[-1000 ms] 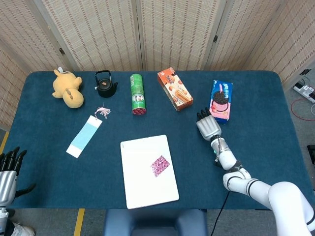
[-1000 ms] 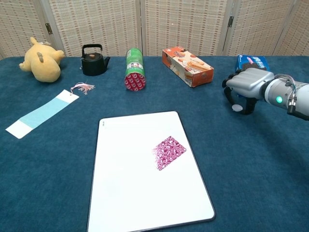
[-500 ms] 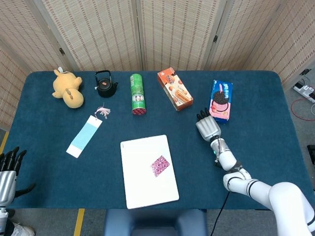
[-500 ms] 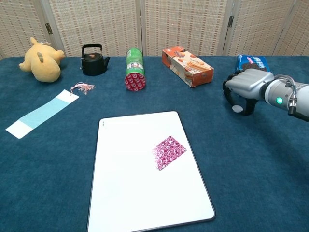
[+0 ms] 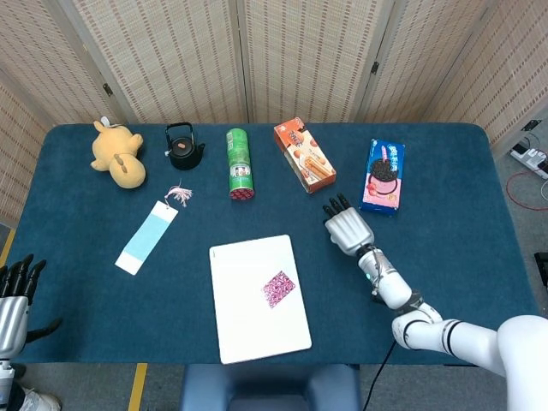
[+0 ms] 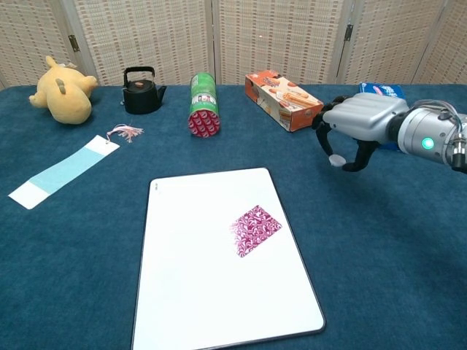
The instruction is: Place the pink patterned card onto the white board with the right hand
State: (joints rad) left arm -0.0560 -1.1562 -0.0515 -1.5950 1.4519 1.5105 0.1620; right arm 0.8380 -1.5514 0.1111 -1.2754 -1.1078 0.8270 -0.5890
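My left hand (image 5: 13, 304) sits idle at the near left edge of the table (image 5: 77, 291), fingers upright and apart, with nothing in it; I leave it there.

Across the back I see a plush toy (image 5: 120, 154), a small black kettle (image 5: 183, 147), a green can (image 5: 240, 164) lying on its side, an orange snack box (image 5: 303, 155) and a blue cookie pack (image 5: 384, 175), with a pale blue bookmark (image 5: 147, 237) nearer me. None of these matter to the job, so I just want to keep clear of them.

The white board (image 6: 182, 292) lies in the middle of the table, and the pink patterned card (image 6: 255, 229) lies flat on it, toward its right side and turned at an angle, all of it inside the border. By my reading the card is where the task wants it.

My right hand (image 6: 357, 122) hovers over the cloth to the right of the board, well apart from the card, just in front of the cookie pack and near the snack box. Its fingers curl loosely downward with gaps between them, and it holds a small white disc at its fingertips.

What's left, I judge, is to carry the disc over the board and set it on the card, and mind the boxes behind the hand.
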